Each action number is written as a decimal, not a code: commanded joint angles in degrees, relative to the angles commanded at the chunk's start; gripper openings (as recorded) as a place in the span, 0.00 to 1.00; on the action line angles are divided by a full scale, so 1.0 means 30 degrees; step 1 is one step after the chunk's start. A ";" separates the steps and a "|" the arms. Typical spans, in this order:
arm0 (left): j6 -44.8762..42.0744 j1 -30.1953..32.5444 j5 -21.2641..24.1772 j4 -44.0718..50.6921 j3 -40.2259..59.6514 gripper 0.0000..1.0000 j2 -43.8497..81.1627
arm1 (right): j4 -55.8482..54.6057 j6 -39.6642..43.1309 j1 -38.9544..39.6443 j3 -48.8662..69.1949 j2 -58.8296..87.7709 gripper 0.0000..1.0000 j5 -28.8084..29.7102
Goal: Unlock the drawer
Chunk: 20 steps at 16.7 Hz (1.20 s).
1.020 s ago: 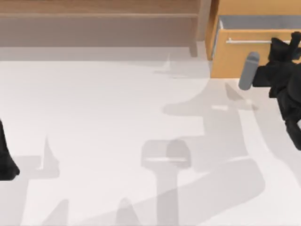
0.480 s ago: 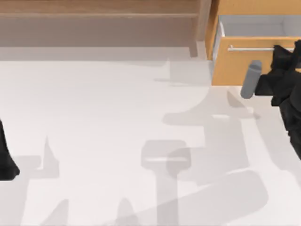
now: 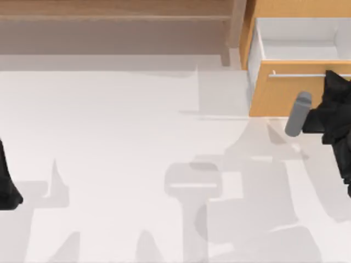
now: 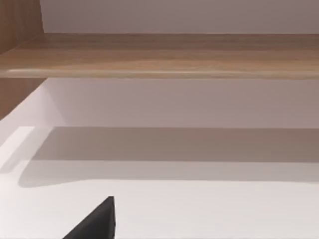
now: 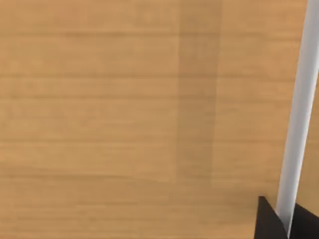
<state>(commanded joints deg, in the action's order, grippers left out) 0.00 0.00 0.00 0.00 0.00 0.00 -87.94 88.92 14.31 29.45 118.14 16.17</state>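
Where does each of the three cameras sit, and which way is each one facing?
Top view: above the table, looking down; left gripper at the left edge, right gripper at the drawer.
Left wrist view: on the left arm, facing the shelf; a dark fingertip shows.
Right wrist view: close against the drawer front, fingertips astride the handle.
Shared: top and right wrist views both show drawer and handle.

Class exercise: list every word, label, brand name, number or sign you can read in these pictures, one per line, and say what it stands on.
None: the drawer front, its silver bar handle, the shelf unit and the table carry no readable text.
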 joint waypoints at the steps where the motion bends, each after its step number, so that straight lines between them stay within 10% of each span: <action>1: 0.0000 0.0000 0.0000 0.0000 0.0000 1.00 0.0000 | 0.0000 0.0000 0.0000 0.0000 0.0000 0.00 0.0000; 16: 0.0000 0.0000 0.0000 0.0000 0.0000 1.00 0.0000 | -0.3343 -0.0024 0.1386 -0.4622 -0.1231 0.00 0.1380; 20: 0.0000 0.0000 0.0000 0.0000 0.0000 1.00 0.0000 | -0.3343 -0.0024 0.1386 -0.4622 -0.1231 0.30 0.1380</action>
<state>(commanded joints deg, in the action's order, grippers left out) 0.00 0.00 0.00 0.00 0.00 0.00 -97.97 88.85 18.47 15.59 114.45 20.31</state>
